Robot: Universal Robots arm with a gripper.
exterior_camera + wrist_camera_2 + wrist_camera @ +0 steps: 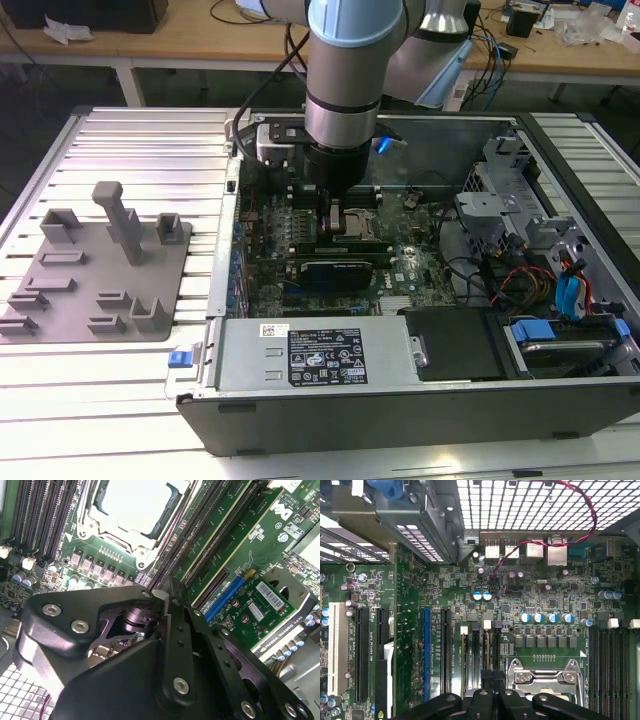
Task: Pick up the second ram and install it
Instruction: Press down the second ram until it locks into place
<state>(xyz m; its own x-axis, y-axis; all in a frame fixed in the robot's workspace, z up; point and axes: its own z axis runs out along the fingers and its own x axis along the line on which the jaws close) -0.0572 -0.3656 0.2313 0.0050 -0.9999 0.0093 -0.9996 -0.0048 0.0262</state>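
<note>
Exterior view first: the arm is hanging straight down into the open computer case. Its gripper is hovering low over the motherboard, just at the nine o'clock edge of the processor socket. A black card is lying at six o'clock from the gripper. Well apart, at nine o'clock from the case, a grey fixture is sitting on the ribbed table.

Second wrist view: we are looking along the gripper, and its black fingers are meeting at the tips with hardly a gap showing. They are pointing at the board between the processor socket and the long black memory slots. A green card with a blue connector is standing just beside those slots.

First wrist view: the gripper is sitting right over a bank of memory slots, and the fingertips are looking pressed together here too. The processor socket is lying just beside that bank, and a red wire is looping over the perforated case wall.

The claw is looking closed. Whether the second ram is pinched in it, I cannot tell, because the fingers' own bulk is hiding whatever is between them.
</note>
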